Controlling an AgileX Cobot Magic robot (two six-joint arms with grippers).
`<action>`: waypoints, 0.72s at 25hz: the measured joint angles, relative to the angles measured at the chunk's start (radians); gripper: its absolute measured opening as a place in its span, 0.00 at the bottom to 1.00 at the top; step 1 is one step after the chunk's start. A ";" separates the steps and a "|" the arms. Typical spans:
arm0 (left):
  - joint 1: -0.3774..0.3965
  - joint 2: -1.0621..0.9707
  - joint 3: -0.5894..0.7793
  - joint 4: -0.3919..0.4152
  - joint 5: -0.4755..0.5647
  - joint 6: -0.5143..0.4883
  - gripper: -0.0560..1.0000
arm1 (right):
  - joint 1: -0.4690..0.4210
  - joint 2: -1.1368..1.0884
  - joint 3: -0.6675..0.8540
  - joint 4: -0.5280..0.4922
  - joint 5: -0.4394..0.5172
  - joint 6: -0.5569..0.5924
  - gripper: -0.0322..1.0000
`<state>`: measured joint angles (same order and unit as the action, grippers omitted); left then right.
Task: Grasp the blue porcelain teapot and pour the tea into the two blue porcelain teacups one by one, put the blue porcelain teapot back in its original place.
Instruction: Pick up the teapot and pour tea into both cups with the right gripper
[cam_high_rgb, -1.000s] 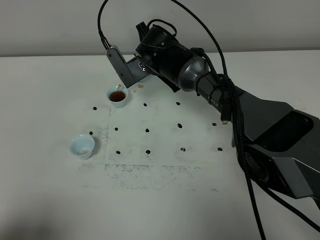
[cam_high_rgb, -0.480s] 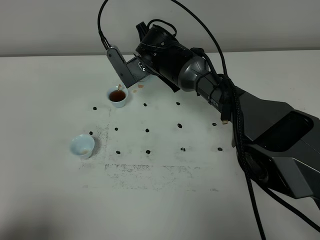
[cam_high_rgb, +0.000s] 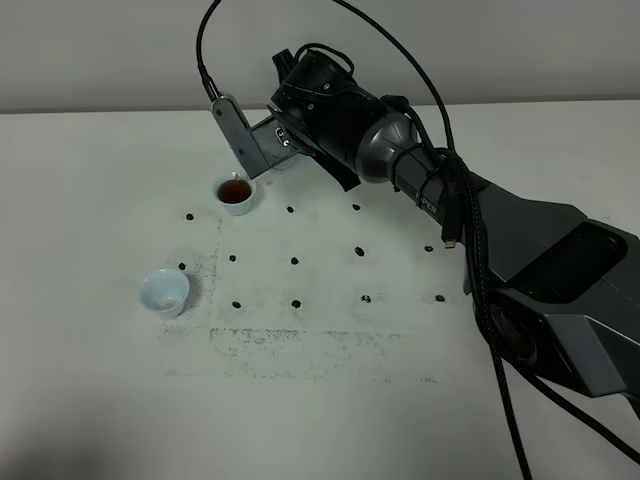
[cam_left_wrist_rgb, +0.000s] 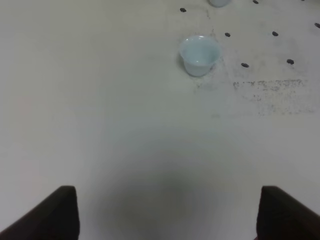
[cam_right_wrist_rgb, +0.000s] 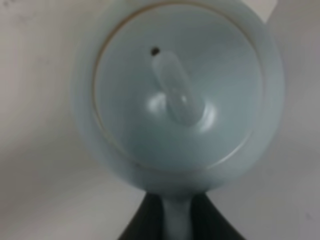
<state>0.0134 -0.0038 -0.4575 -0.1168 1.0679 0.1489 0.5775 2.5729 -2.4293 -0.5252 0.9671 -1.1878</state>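
My right gripper (cam_high_rgb: 255, 140) is shut on the handle (cam_right_wrist_rgb: 175, 222) of the blue porcelain teapot (cam_right_wrist_rgb: 177, 95), whose lid and knob fill the right wrist view. From the exterior high view the pot is almost wholly hidden behind the gripper, which hangs just above and behind the far teacup (cam_high_rgb: 236, 194). That cup holds dark tea. The near teacup (cam_high_rgb: 164, 292) (cam_left_wrist_rgb: 199, 54) stands empty further left and closer to the front. My left gripper (cam_left_wrist_rgb: 167, 215) is open over bare table, well short of the empty cup.
The white table (cam_high_rgb: 330, 400) carries a grid of small black dots (cam_high_rgb: 295, 261) and a scuffed rectangle outline. The right arm's dark body and cables (cam_high_rgb: 480, 250) stretch across the right side. A wall runs behind the table's back edge.
The right gripper with the teapot has stayed nearly in place above the far cup. Both cups and the left gripper stay where they were.
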 joint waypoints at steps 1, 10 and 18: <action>0.000 0.000 0.000 0.000 0.000 0.000 0.74 | 0.000 0.000 0.000 0.013 0.006 -0.002 0.11; 0.000 0.000 0.000 0.000 0.000 0.000 0.74 | -0.001 -0.009 0.000 0.067 0.040 -0.007 0.11; 0.000 0.000 0.000 0.000 0.000 0.000 0.74 | -0.001 -0.045 0.000 0.076 0.063 -0.001 0.11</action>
<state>0.0134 -0.0038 -0.4575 -0.1168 1.0679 0.1489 0.5765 2.5276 -2.4293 -0.4487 1.0304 -1.1888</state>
